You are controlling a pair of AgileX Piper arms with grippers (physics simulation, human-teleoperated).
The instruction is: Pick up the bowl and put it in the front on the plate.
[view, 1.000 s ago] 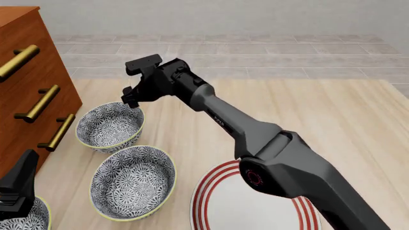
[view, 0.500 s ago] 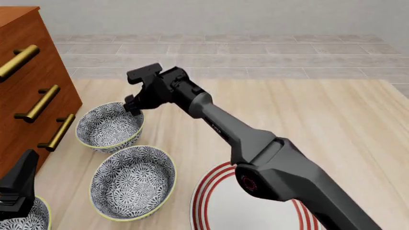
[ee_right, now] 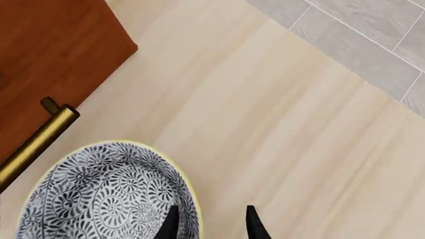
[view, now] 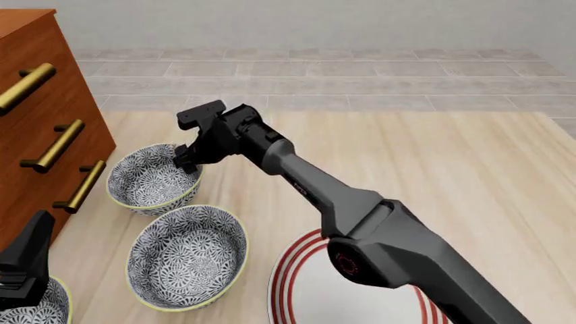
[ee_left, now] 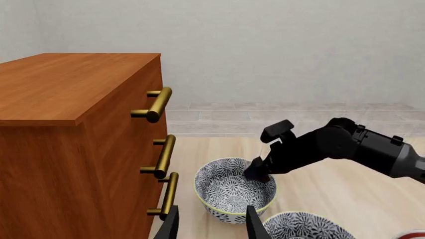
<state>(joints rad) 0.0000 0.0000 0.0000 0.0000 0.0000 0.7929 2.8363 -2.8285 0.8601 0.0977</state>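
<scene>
Bowl (view: pixel 154 177) at the far end of the row, beside the dresser (view: pixel 40 115) | right gripper (view: pixel 187 158) being straddled open over its rim, not clamped | left gripper (ee_left: pixel 211 226) being kept open, holding nothing | risk: bowl being tipped or knocked into the dresser if closed off-centre | plate (view: pixel 301 290) waiting near.
</scene>
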